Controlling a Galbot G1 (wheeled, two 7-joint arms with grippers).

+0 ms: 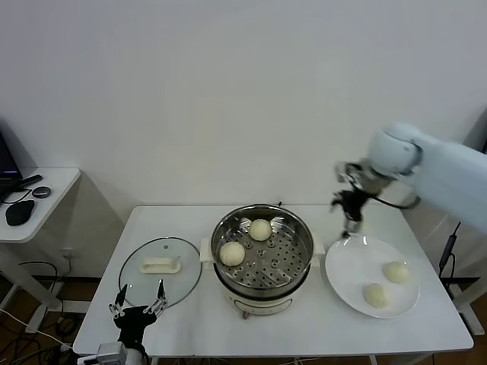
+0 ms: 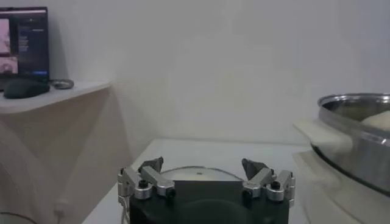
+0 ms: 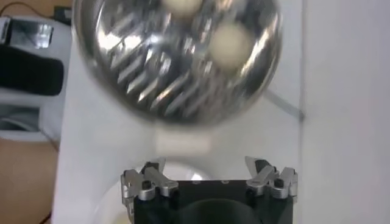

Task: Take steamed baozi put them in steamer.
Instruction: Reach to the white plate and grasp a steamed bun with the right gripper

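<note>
The steamer (image 1: 262, 283) stands mid-table with two cream baozi on its perforated tray, one at the back (image 1: 260, 230) and one at the left (image 1: 232, 253). Two more baozi (image 1: 396, 271) (image 1: 376, 295) lie on the white plate (image 1: 346, 266) to its right. My right gripper (image 1: 349, 225) hangs open and empty above the plate's far left edge. In the right wrist view the steamer (image 3: 146, 79) and a baozi (image 3: 230, 44) show beyond the open gripper (image 3: 209, 166). My left gripper (image 1: 138, 299) is parked open at the table's front left, and shows open in the left wrist view (image 2: 207, 167).
A glass lid (image 1: 144, 285) with a white handle (image 1: 160, 265) lies flat left of the steamer. A side table (image 1: 53, 190) with a mouse stands at far left. The steamer's rim (image 2: 359, 131) shows in the left wrist view. A white wall stands behind.
</note>
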